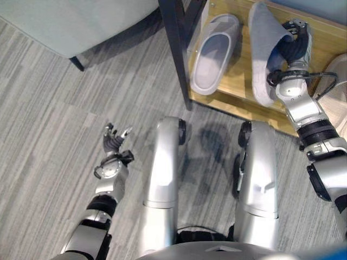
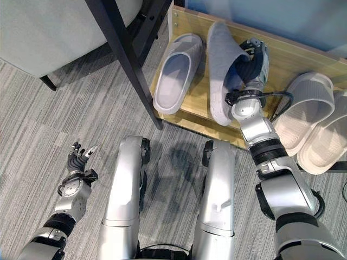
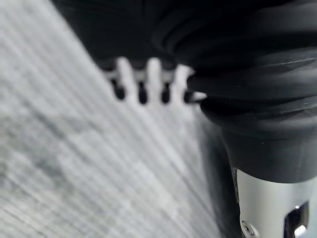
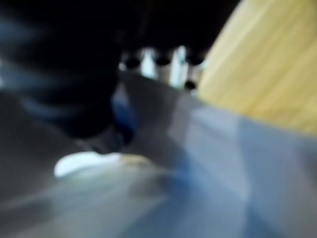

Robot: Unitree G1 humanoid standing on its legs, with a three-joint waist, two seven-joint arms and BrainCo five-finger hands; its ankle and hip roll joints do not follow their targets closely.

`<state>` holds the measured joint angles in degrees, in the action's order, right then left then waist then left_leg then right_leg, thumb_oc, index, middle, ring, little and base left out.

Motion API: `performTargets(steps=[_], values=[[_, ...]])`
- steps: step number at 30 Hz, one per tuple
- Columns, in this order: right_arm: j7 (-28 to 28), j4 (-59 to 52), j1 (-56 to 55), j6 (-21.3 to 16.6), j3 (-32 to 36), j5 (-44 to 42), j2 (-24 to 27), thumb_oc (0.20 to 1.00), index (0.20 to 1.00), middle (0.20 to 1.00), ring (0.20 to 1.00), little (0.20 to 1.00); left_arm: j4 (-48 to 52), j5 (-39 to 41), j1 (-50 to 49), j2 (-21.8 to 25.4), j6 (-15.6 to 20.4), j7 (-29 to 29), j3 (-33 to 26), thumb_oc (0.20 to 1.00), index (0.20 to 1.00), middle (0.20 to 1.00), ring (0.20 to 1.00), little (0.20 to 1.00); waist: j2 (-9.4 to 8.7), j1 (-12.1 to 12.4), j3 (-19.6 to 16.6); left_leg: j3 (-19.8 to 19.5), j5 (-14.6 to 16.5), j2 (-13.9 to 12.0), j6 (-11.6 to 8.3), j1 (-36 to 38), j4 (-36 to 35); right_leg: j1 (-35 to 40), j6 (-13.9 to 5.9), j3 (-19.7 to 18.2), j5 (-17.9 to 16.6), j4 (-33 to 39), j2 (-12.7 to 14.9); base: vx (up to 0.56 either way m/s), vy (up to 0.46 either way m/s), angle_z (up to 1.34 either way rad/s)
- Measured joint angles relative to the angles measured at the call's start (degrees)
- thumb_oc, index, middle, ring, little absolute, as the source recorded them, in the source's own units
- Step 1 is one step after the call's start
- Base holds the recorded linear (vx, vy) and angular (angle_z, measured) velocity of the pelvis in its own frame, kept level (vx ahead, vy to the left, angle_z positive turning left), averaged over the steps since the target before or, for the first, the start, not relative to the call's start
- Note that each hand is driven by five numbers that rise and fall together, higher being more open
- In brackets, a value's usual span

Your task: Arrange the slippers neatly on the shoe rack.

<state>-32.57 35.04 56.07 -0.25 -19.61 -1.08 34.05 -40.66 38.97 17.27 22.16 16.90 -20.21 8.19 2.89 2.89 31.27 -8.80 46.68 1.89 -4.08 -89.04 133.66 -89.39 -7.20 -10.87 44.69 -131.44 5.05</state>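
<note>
While the grey striped carpet [image 1: 65, 108] takes up most of the head views, a pale upholstered seat [image 1: 70, 24] on dark legs covers its far left corner, and a dark metal post [image 2: 124, 59] slants down beside it. Against the far right edge of the carpet stands the wooden shoe rack [image 2: 303, 57], its light board carrying four slippers.

Nearest the board's left edge lies a white slide slipper [image 2: 176, 73], sole down, its toe end toward the rack's back. Just beside it sits a grey fabric slipper [image 2: 222, 59], tilted up on its side so its white sole edge faces the front edge of the board. At the board's right end a pair of beige slide slippers [image 2: 312, 116] rests side by side, touching each other and reaching past the front edge.

At the grey slipper's open side, the right hand [image 2: 252, 62] has its fingers curled round the slipper's upper, pinching the cloth. In the right wrist view the fingertips [image 4: 148, 62] press into grey fabric with the wooden board just behind.

Well apart from the rack, the left hand [image 2: 78, 157] hangs over the bare carpet near its left edge, fingers loosely spread and holding nothing.
</note>
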Motion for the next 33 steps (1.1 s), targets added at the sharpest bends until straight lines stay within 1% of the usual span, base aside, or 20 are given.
performTargets(steps=[1,2,4,6,10,13,15,16,20,23,25,33], values=[[0.2,0.0,0.0,0.1,-0.3,0.0,-0.1,0.200,0.200,0.200,0.200,0.200,0.0,0.0,0.0,0.0,-0.1,0.0,0.2,1.000,1.000,1.000,1.000,1.000,0.00,0.1,0.0,0.0,0.0,0.0,0.00,0.0,0.0,0.1,0.00,0.0,0.0,0.0,0.0,0.00,0.000,0.00],[0.6,3.3,1.5,0.5,-1.8,-0.4,-0.3,0.200,0.200,0.200,0.200,0.200,-0.3,0.0,0.6,-0.5,-0.3,0.3,0.4,1.000,1.000,1.000,1.000,1.000,0.00,0.2,0.0,-0.1,0.0,0.0,0.01,0.1,0.1,0.2,0.00,0.1,0.0,0.0,0.0,0.00,0.000,0.00],[0.8,5.7,2.6,1.0,-2.6,-1.5,-0.4,0.200,0.200,0.200,0.200,0.200,-0.6,0.0,0.8,-0.6,-0.4,0.3,0.5,1.000,1.000,1.000,1.000,1.000,-0.01,0.5,0.0,-0.2,0.0,0.0,0.01,0.0,0.1,0.3,-0.01,0.2,0.0,0.0,0.1,0.01,0.052,-0.03],[1.3,13.4,8.9,2.0,-6.8,-2.1,-1.9,0.200,0.200,0.200,0.200,0.200,-1.6,-0.1,1.2,-0.3,-0.7,0.4,2.8,1.000,1.000,1.000,1.000,1.000,-0.03,-0.2,0.0,-0.1,0.1,0.0,0.24,0.0,0.7,0.2,-0.07,0.0,0.0,-0.4,-0.1,0.02,0.062,-0.02],[2.2,13.2,9.1,2.3,-6.7,-2.1,-2.6,0.200,0.200,0.200,0.200,0.200,-2.0,-0.2,1.7,-0.4,-1.3,1.4,2.9,1.000,1.000,1.000,1.000,1.000,-0.13,0.0,0.0,-0.1,0.2,0.1,0.17,-0.1,0.9,0.1,-0.08,-0.1,0.0,-0.3,-0.1,0.01,0.027,0.00],[2.1,13.3,9.1,2.4,-5.5,-2.1,-3.6,0.200,0.200,0.200,0.200,0.200,-4.7,-0.1,2.1,-0.5,-1.4,1.5,2.5,1.000,1.000,1.000,1.000,1.000,-0.16,0.0,0.0,-0.4,0.2,0.0,0.07,-0.1,0.9,0.1,-0.06,0.2,0.0,-0.4,0.0,0.02,0.038,-0.01],[2.9,16.5,10.9,2.3,-6.0,-3.8,-4.0,0.200,0.200,0.200,0.200,0.200,-5.1,-0.1,2.2,-0.4,-1.3,1.5,2.5,1.000,1.000,1.000,1.000,1.000,-0.19,0.4,-0.1,-0.8,0.3,-0.3,0.12,0.1,1.0,0.5,-0.06,0.6,0.0,-0.4,0.0,0.00,0.000,0.00],[3.2,17.5,11.3,2.4,-6.3,-4.0,-4.3,1.000,1.000,1.000,1.000,1.000,-5.1,-0.1,2.2,-0.4,-1.3,1.5,2.5,1.000,1.000,1.000,1.000,1.000,-0.29,0.5,-0.1,-1.0,0.3,-0.3,0.12,0.2,1.0,0.7,-0.05,0.8,0.0,-0.3,0.0,0.00,0.000,0.00],[3.0,20.5,13.0,2.8,-6.7,-3.8,-4.5,1.000,1.000,1.000,1.000,1.000,-5.3,-0.1,1.8,-0.5,-1.3,1.5,2.6,1.000,1.000,1.000,1.000,1.000,-0.30,1.1,-0.1,-1.0,0.3,-0.2,0.12,0.2,1.3,0.7,-0.05,0.7,0.0,-0.6,0.0,0.00,0.000,0.00],[3.0,20.6,13.1,3.7,-7.3,-3.1,-5.0,1.000,1.000,1.000,1.000,1.000,-5.9,-0.1,1.7,-0.5,-1.4,1.6,2.6,1.000,1.000,1.000,1.000,1.000,-0.31,1.0,-0.1,-1.0,0.3,-0.1,0.13,0.2,1.4,0.8,-0.06,0.7,0.0,-0.6,0.0,0.00,0.000,0.00],[3.0,23.4,14.2,3.7,-7.5,-3.1,-6.1,1.000,1.000,1.000,1.000,1.000,-8.7,-0.1,2.1,-0.7,-1.5,1.9,3.0,1.000,1.000,1.000,1.000,1.000,-0.30,0.9,-0.1,-1.0,0.3,0.0,0.13,0.2,1.5,0.8,-0.06,0.7,0.0,-0.7,0.1,0.00,0.000,0.00],[3.2,23.4,14.2,3.7,-7.4,-3.1,-7.4,1.000,1.000,1.000,1.000,1.000,-10.3,-0.2,2.5,-1.0,-2.6,2.7,3.2,1.000,1.000,1.000,1.000,1.000,-0.32,0.1,-0.1,-1.1,0.3,0.0,0.12,0.2,1.6,0.8,-0.06,0.7,0.0,-0.8,0.0,0.00,0.000,0.00]])
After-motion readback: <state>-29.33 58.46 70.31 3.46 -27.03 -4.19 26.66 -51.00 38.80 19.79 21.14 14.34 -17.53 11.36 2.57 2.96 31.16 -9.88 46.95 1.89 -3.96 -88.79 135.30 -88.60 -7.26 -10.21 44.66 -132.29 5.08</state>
